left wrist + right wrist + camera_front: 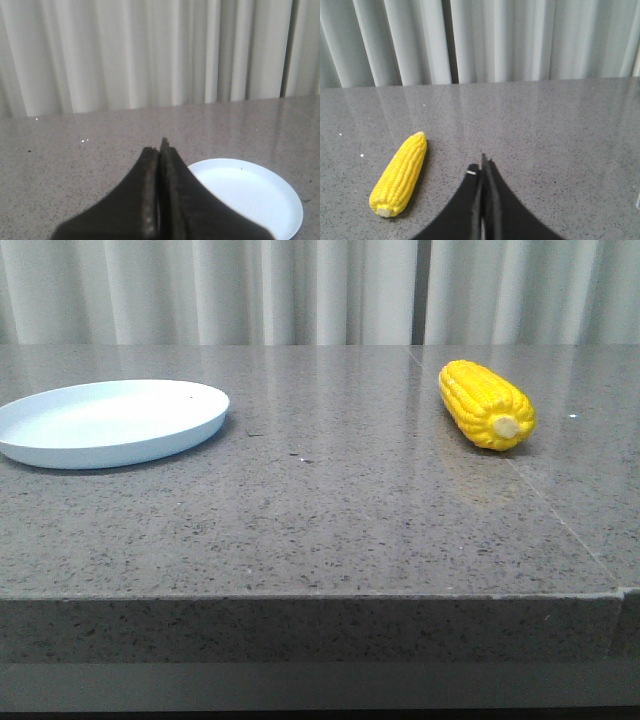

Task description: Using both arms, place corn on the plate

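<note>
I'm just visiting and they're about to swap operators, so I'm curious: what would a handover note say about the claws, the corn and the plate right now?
Left gripper: shut, empty, high above the table, well away from the plate.
Right gripper: shut, empty, high above the table, well away from the corn.
Corn: lying on the grey table at the right, cream stub end toward the camera.
Plate: at the left, empty, well apart from the corn.
Done: nothing yet; corn untouched.
Left: open a gripper, pick up the corn, carry it across and place it on the plate.
</note>
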